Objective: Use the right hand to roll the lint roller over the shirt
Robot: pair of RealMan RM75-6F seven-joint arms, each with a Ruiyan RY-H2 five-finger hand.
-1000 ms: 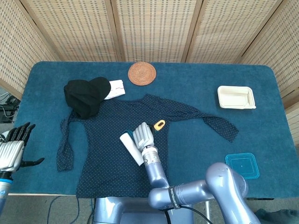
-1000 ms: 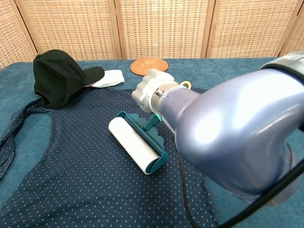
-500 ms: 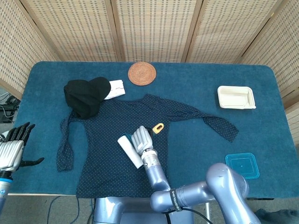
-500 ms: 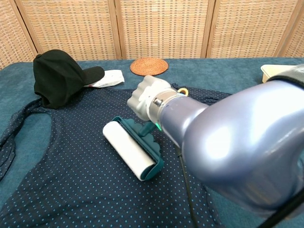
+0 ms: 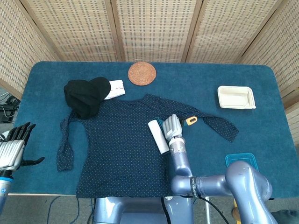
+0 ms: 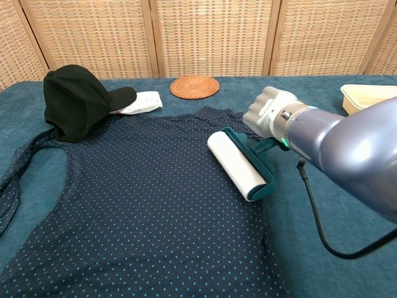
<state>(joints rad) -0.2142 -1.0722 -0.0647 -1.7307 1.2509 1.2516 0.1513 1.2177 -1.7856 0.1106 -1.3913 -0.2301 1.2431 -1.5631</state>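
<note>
While gripped by the right hand [image 6: 268, 112], lint roller [image 6: 237, 164] (white) rests on shirt [image 6: 130, 198]; left hand [image 5: 13, 148] — open.

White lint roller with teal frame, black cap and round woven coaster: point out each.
White lint roller with teal frame [image 6: 236, 164]: chest view, on the white roll.
Black cap [image 6: 74, 99]: chest view, on its crown.
Round woven coaster [image 5: 141, 73]: head view, at its centre.

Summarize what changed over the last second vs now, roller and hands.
The right hand, holding the lint roller throughout, first drew it slightly toward the robot, then swept it across the shirt toward the robot's right; it now sits near the shirt's right edge. The left hand stayed open off the table's left side. Black cap and wicker coaster unmoved.
</note>
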